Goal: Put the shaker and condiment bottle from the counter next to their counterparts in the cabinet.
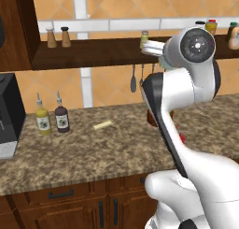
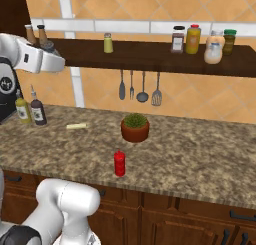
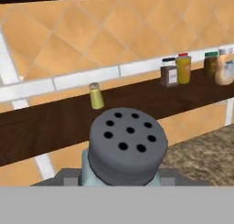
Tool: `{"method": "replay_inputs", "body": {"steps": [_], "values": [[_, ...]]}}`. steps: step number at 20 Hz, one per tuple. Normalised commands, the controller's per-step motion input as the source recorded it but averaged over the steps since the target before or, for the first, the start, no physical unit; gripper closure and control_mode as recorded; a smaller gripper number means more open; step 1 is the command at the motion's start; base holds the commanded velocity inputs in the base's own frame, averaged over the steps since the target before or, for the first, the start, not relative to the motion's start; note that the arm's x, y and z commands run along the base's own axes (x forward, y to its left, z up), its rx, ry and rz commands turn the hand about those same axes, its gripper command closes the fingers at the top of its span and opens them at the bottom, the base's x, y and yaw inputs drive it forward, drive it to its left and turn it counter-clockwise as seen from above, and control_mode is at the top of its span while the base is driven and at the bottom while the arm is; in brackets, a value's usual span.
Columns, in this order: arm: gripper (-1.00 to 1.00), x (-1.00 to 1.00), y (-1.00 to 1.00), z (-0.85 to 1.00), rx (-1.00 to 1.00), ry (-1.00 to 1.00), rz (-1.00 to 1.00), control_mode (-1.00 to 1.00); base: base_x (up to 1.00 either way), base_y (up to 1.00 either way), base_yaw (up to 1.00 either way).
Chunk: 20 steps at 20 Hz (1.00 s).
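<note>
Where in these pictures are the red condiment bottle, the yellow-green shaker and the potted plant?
condiment bottle [image 2: 119, 163]: right base view, middle of its red body.
yellow-green shaker [image 2: 108, 44]: right base view, its body, on the shelf.
potted plant [image 2: 135, 131]: right base view, its brown pot.

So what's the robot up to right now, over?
Gripper shut on pale blue-grey shaker with holed grey cap, raised near dark wooden shelf. Yellow-green shaker ahead on shelf. Small red squeeze bottle on counter. Nothing in the way.

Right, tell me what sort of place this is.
A rendered kitchen, most likely: a speckled stone counter over wooden drawers, utensils hanging on a tiled wall, and a dark shelf holding jars and a yellow-green shaker.
</note>
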Motion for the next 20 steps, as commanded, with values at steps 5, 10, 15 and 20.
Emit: {"method": "replay_inputs", "body": {"steps": [5, 10, 15, 20], "values": [[1.0, 0.42, 0.18, -0.01, -0.08, 0.01, 0.04, -1.0, 0.0, 0.0, 0.0], [1.0, 0.48, 0.02, -0.01, -0.06, 0.01, 0.04, -1.0, 0.0, 0.0, 0.0], [1.0, 0.52, 0.01, -0.08, -0.08, 0.02, 0.02, -1.0, 0.0, 0.0, 0.0], [1.0, 0.67, 0.0, -0.05, -0.03, 0.05, 0.0, -1.0, 0.0, 0.0, 0.0]]}}
